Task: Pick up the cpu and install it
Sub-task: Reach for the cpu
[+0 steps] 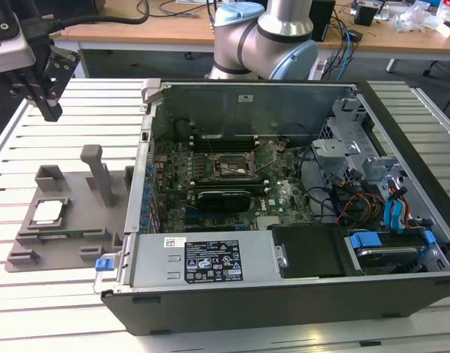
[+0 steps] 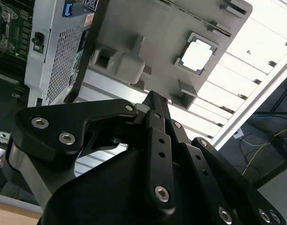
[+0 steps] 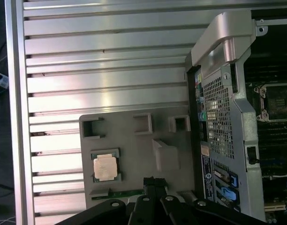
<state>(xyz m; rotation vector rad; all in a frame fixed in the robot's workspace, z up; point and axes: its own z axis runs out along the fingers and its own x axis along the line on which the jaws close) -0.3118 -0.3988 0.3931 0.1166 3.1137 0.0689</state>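
The cpu (image 1: 47, 212), a small square chip with a silver top, lies flat in a recess of the grey holder plate (image 1: 70, 228) at the exterior view's left. Both wrist views show the cpu (image 2: 198, 55) (image 3: 106, 167) in that recess. My gripper (image 1: 51, 110) hangs high above the table, well behind the holder, apart from the chip. Its black fingers (image 2: 155, 101) meet at the tip with nothing between them, and the same closed tip shows in the first wrist view as my gripper (image 3: 153, 180). The motherboard socket (image 1: 231, 168) sits open inside the computer case (image 1: 210, 257).
The open computer case fills the table's middle and right, with its metal side wall (image 3: 223, 108) next to the holder. Upright posts (image 1: 97, 170) rise from the holder plate. A slatted aluminium table (image 1: 100, 103) lies beneath. The arm's base (image 1: 265, 37) stands behind the case.
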